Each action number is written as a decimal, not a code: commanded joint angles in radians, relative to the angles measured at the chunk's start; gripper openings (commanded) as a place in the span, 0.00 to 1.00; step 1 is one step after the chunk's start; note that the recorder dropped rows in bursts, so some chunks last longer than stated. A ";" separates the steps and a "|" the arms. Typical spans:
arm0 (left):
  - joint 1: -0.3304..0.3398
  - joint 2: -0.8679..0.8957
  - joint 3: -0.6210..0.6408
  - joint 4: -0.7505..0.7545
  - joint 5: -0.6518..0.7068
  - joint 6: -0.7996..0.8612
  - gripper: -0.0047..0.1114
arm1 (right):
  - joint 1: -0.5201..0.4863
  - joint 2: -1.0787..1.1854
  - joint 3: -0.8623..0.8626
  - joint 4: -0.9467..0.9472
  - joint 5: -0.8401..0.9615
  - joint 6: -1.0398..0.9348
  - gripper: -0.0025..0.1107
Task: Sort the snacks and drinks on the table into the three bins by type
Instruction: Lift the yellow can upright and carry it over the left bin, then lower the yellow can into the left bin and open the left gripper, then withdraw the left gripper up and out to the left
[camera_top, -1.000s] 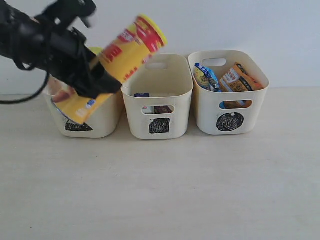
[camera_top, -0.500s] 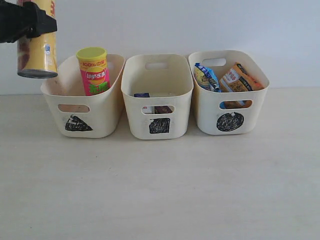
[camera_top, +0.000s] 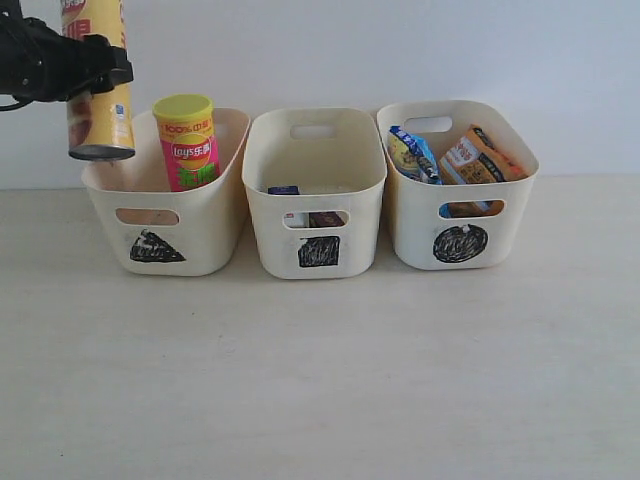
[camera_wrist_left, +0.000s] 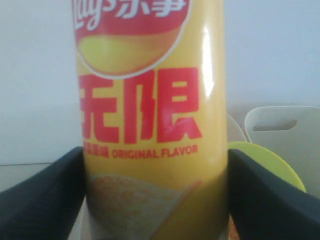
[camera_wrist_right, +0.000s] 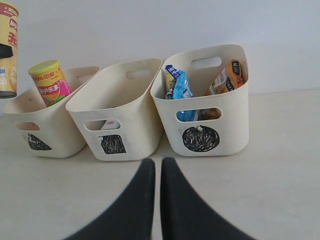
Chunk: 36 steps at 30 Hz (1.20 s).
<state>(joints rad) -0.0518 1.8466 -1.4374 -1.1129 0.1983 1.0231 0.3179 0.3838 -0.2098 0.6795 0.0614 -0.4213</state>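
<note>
Yellow tube held upright at the upper left, over the left bin rim.
Left fingers pinch its sides; right fingers are pressed together; pink tube stands in that bin.

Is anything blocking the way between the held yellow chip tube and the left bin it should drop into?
Nothing visible lies under it. The yellow chip tube hangs upright over what looks like the left end of the left bin. The pink-green tube stands in that bin beside it, apart, and the bin's left part looks open.
</note>
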 joint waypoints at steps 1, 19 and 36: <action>0.001 0.035 -0.037 0.007 -0.009 0.014 0.17 | 0.001 -0.002 0.003 -0.005 -0.013 -0.001 0.02; -0.004 0.103 -0.064 0.003 0.047 0.014 0.72 | 0.001 -0.002 0.003 -0.005 -0.013 0.001 0.02; 0.044 -0.132 -0.016 0.010 0.265 -0.040 0.07 | 0.001 -0.002 0.003 -0.005 -0.024 -0.016 0.02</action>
<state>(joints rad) -0.0196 1.7829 -1.4825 -1.1047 0.4222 1.0071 0.3179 0.3838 -0.2077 0.6795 0.0455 -0.4282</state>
